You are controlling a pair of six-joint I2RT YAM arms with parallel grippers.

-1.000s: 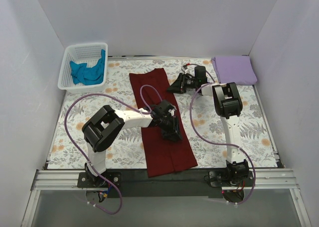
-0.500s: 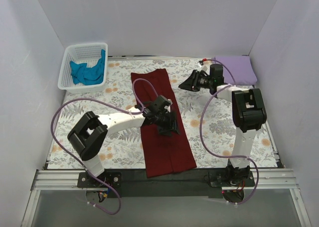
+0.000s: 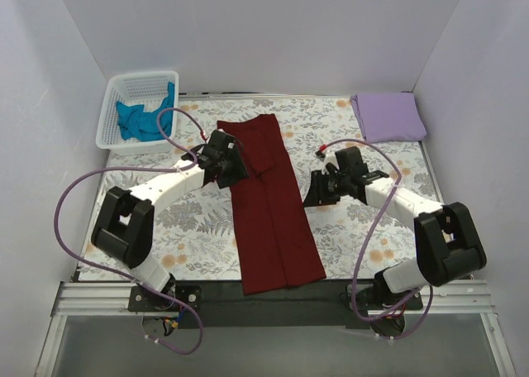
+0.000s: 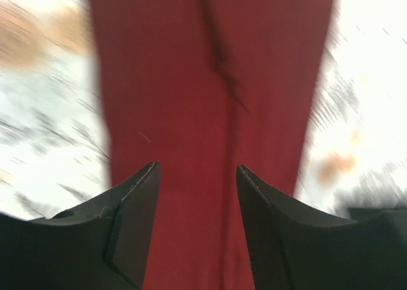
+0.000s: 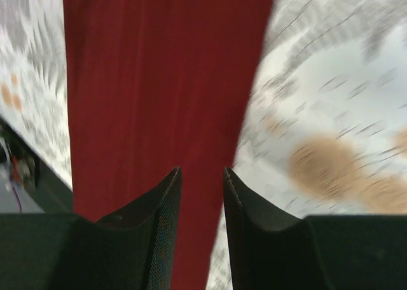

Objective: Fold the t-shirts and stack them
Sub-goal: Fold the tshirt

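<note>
Left wrist: the left jaws stand parted and empty, the maroon shirt (image 4: 210,112) spread below and ahead; right wrist: the right jaws (narrower gap, also empty) hang above its edge.

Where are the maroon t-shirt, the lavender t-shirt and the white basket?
maroon t-shirt (image 3: 273,220): top view, middle of the long folded strip.
lavender t-shirt (image 3: 388,116): top view, centre of the folded square.
white basket (image 3: 107,116): top view, its left wall.
</note>
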